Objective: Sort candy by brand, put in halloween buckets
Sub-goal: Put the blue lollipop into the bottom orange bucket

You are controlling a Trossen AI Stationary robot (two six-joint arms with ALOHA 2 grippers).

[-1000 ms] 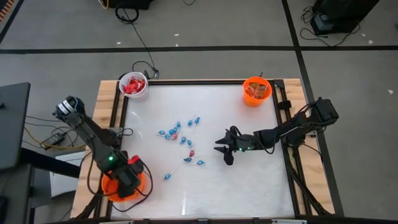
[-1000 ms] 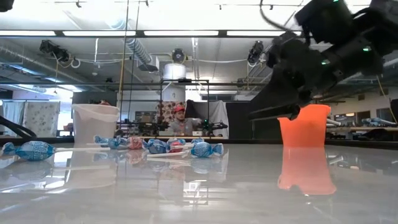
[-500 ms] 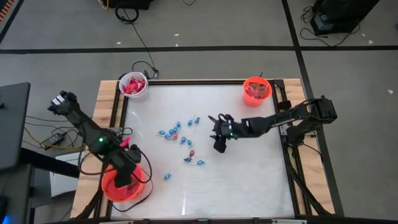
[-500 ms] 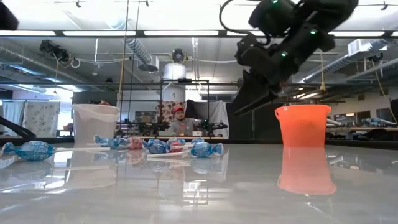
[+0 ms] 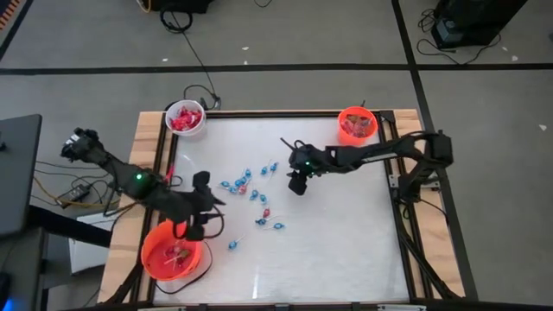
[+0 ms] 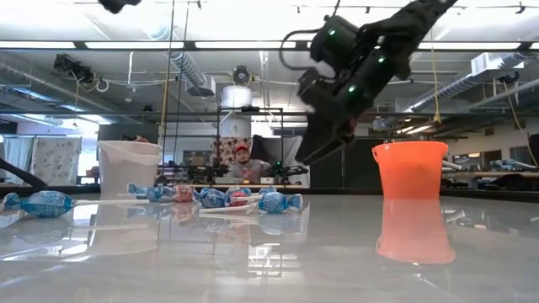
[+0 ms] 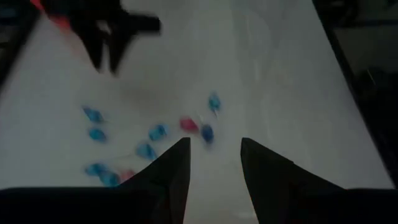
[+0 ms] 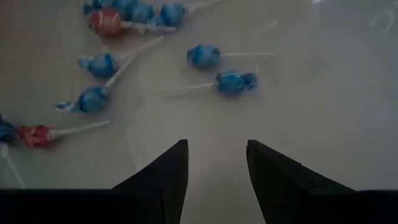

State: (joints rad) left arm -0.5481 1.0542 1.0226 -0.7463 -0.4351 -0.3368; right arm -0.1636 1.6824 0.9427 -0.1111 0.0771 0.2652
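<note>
Three pails sit on the tabletop point(image 5: 346, 259). The white bucket point(image 5: 185, 119) at the far left corner is packed with red wrapped candy. The small orange bucket point(image 5: 356, 126) at the far right corner has orange and reddish pieces in it, though I can't tell exactly what kind. The big orange bucket point(image 5: 174, 256) hangs at the near left edge, with a few pink-looking pieces lying in the bottom.

The rest of the candy, the lollipops point(image 5: 249, 192), is loose in the middle of the tabletop: mostly blue-wrapped ones on white sticks with a couple of red ones mixed in, spread in a loose diagonal line. A few other lollipops are in the big orange bucket.

The left claw point(image 5: 206, 206) hovers just above the far rim of the big orange bucket, near the closest lollipops. Its fingers point(image 7: 171, 168) are spread apart with nothing between them. The right claw point(image 5: 296, 179) hangs above the tabletop just to the right of the pile, well clear of the small orange bucket. Its fingers point(image 8: 166, 174) are also spread and empty, and its wrist view looks down on the blue and red lollipops.

A person point(image 6: 243, 165) sits far back in the room.
</note>
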